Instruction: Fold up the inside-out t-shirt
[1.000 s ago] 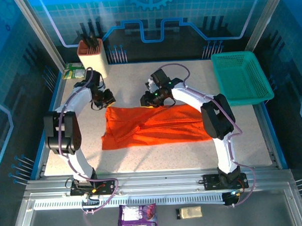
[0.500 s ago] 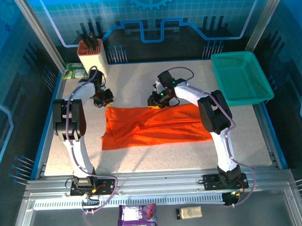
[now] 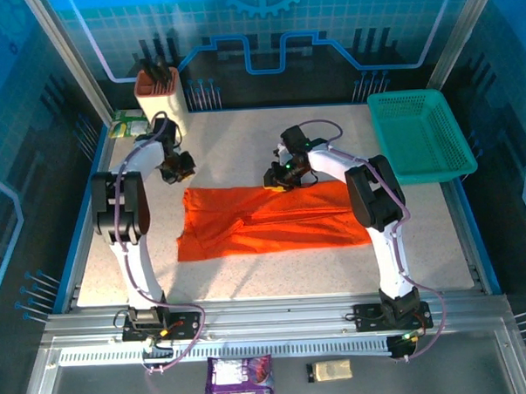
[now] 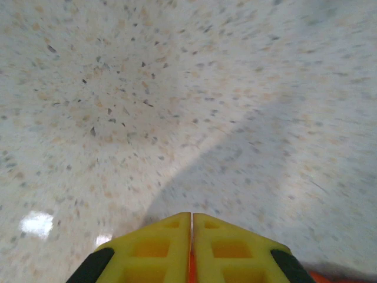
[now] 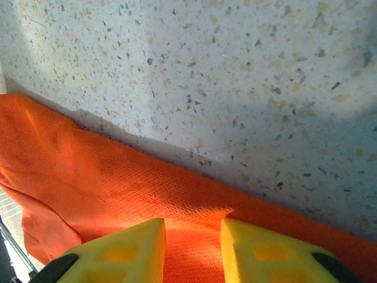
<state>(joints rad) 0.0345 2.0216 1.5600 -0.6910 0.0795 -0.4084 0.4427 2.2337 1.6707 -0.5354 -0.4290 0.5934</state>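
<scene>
Where its fingers press together, the left gripper (image 4: 192, 219) hangs over bare table (image 3: 243, 137) just beyond the far-left corner of the inside-out t-shirt (image 3: 273, 218). We see the right gripper (image 5: 193, 227) part-spread astride the shirt's far edge; whether it pinches cloth, we cannot tell. The shirt lies spread mid-table.

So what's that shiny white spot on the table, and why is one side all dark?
Left wrist view: the spot is light glaring off the table; the dark part is a soft-edged shadow. Right wrist view: the t-shirt shows a sharp weave, with a thin shadow along its edge.
</scene>
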